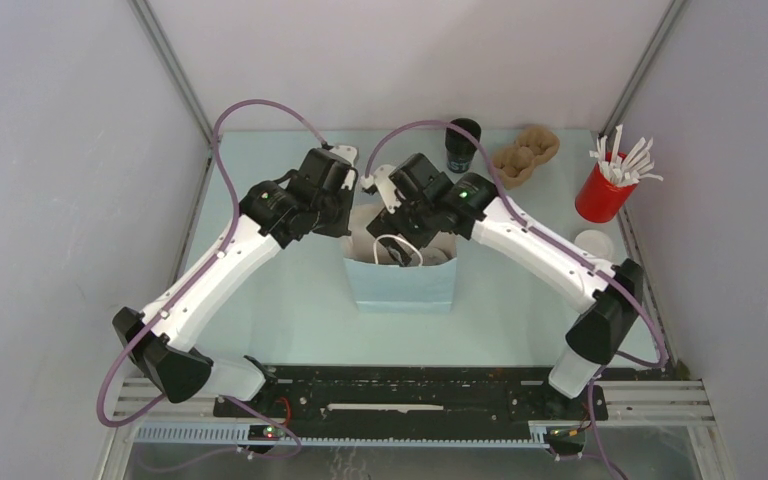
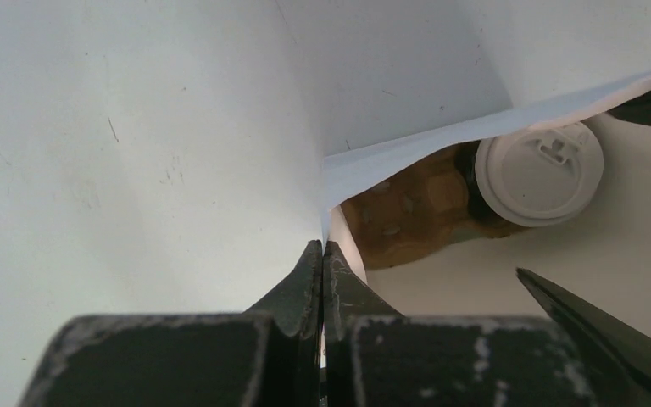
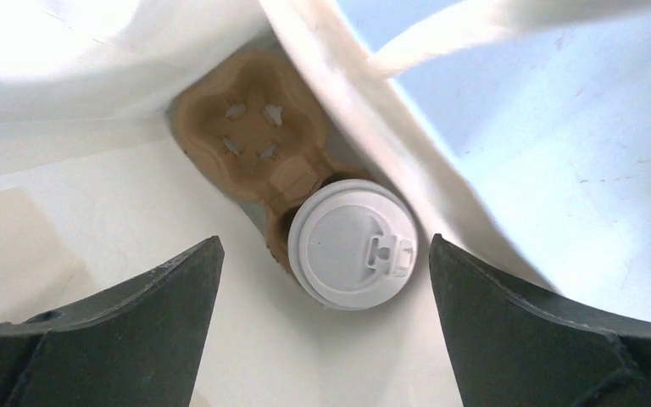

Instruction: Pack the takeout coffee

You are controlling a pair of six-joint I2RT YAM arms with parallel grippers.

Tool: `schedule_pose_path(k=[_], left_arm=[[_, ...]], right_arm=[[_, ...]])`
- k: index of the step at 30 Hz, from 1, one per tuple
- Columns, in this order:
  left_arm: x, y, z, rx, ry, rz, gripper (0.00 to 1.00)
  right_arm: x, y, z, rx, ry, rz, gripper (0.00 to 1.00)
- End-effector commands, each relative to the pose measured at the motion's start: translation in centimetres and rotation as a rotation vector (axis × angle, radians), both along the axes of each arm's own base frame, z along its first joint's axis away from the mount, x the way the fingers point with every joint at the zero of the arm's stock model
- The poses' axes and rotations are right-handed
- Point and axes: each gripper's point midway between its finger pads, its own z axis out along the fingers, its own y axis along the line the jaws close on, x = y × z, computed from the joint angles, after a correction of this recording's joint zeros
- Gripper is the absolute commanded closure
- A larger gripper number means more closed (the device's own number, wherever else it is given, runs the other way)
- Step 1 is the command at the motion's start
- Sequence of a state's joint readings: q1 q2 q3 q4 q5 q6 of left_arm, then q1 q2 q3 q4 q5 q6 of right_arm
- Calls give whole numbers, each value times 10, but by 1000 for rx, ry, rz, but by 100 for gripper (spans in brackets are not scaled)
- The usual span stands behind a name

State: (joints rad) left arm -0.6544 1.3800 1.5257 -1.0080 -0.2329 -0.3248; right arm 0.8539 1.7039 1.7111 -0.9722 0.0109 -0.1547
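The takeout coffee (image 3: 353,244), a black cup with a white domed lid, sits in a brown pulp carrier (image 3: 250,136) at the bottom of the light blue paper bag (image 1: 400,285). My right gripper (image 3: 325,241) is open and empty inside the bag mouth, straight above the lid. My left gripper (image 2: 323,248) is shut on the bag's white paper edge and holds the mouth apart. The coffee (image 2: 539,174) and carrier (image 2: 407,212) also show in the left wrist view. In the top view both grippers, left (image 1: 353,218) and right (image 1: 398,232), meet over the bag.
A lidless black cup (image 1: 462,145) and a spare brown carrier (image 1: 525,155) stand at the back. A red cup of white sticks (image 1: 605,190) and a loose white lid (image 1: 593,243) are at the right. The bag's handle loops (image 1: 397,248) lie near my right fingers.
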Motion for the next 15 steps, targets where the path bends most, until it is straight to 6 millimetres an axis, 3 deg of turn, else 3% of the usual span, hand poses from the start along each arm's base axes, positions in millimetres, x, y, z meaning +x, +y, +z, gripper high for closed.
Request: schedule_pose_path(k=[1, 7, 11, 15], left_arm=[[0, 5, 18, -28, -53, 32, 100], [1, 6, 20, -31, -65, 39, 100], [2, 8, 22, -21, -73, 45, 100], [5, 7, 23, -17, -75, 40, 100]], right_arm=[[-7, -2, 57, 111, -75, -49, 0], [-2, -14, 97, 148, -148, -154, 0], [4, -47, 129, 175, -210, -375, 0], [-9, -65, 146, 273, -154, -499, 0]])
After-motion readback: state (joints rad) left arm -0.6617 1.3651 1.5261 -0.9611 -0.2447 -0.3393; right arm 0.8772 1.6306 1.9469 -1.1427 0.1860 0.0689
